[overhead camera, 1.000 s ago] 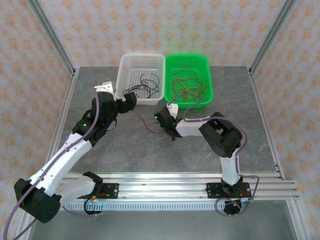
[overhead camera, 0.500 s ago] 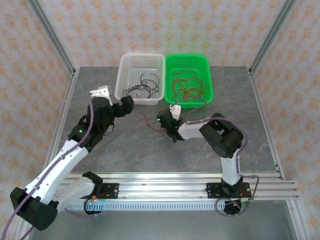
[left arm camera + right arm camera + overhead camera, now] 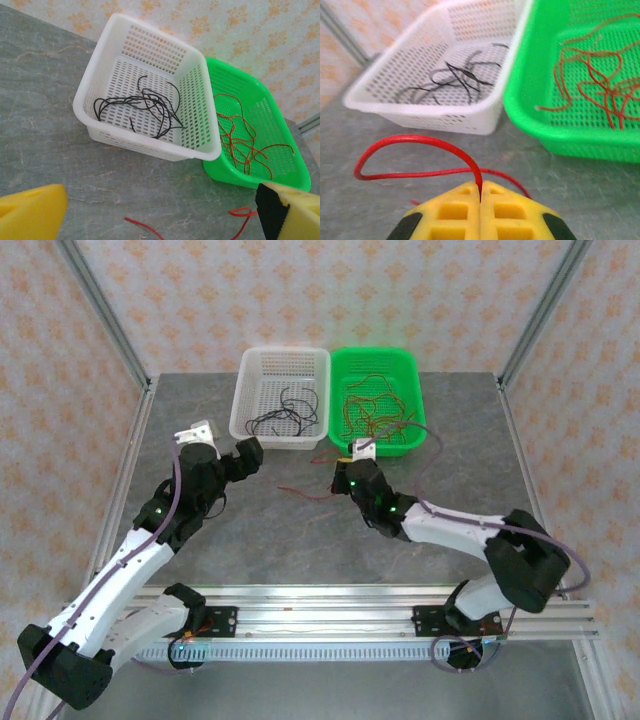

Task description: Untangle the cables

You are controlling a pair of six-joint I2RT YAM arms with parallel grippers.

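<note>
- Right claw (image 3: 481, 194) first: its yellow jaws are pressed flat together, and a single red cable (image 3: 415, 139) is pinched in the seam between them.
- From the pinch, that red cable arches up and over to the left in a loop, then runs back towards the claw.
- From above, the right claw (image 3: 347, 483) sits well above the table just in front of the green basket (image 3: 375, 352), and the red cable (image 3: 303, 491) trails off to its left across the bare grey surface.
- Left claw (image 3: 160, 216): its jaws stand wide apart, one yellow pad at each lower corner of its own camera's view, with nothing between them.
- Seen from above, the left claw (image 3: 246, 454) is near the front left corner of the white basket (image 3: 281, 352), apart from it.
- On the table in front of the left claw I can see two bits of the red cable (image 3: 142, 226), thin and curled.
- Black cables (image 3: 290, 410) lie in a loose tangle on the floor of the white basket (image 3: 95, 75).
- Red cables (image 3: 375, 415) lie in a curly heap inside the green basket (image 3: 235, 170).
- Both baskets stand side by side at the far edge of the table, touching or nearly so, white on the left and green on the right.
</note>
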